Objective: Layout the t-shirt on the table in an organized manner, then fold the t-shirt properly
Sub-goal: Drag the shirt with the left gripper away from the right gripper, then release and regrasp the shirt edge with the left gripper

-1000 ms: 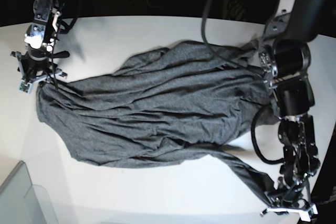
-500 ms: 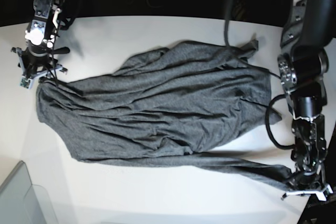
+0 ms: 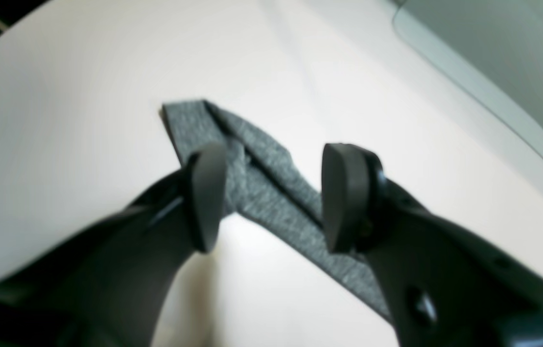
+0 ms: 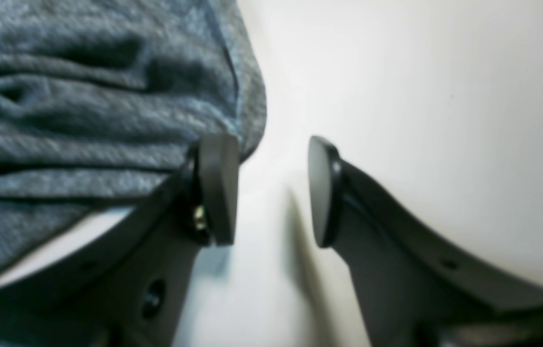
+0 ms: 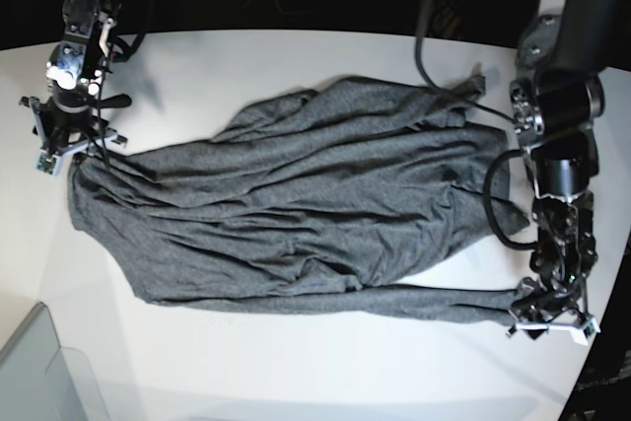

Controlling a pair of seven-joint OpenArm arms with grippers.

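My left pincer (image 3: 266, 197) has its jaws apart, and a narrow strip of the t-shirt (image 3: 261, 178) lies on the table (image 3: 59, 144) between them. The strip runs from 4 o'clock up to 11 o'clock in my left wrist view, where its squared end lies flat just past the left fingertip (image 3: 206, 193). The cloth passes close behind that fingertip; whether the two touch, I cannot tell. Beyond, at 1 o'clock, a corner of a translucent grey bin (image 3: 493, 62) sits on the white top.

My right pincer (image 4: 271, 193) is also parted, with bare table (image 4: 420, 96) showing in the gap. The shirt's rounded, wrinkled edge (image 4: 107, 111) sits at 10 o'clock, right against the back of the left-hand fingertip (image 4: 218, 188) and not between the two.

From the base view, my left pincer (image 5: 552, 320) is at 4 o'clock, near the table's curved rim (image 5: 325, 382), at the tip of a long grey strip drawn out along the shirt's lower side. The body of the shirt (image 5: 296, 204) spreads rumpled across the middle of the table, with long creases running from 9 to 3 o'clock. My right pincer (image 5: 71, 140) is at 10 o'clock, at the shirt's corner there. The bin corner (image 5: 44, 372) shows at 7 o'clock.
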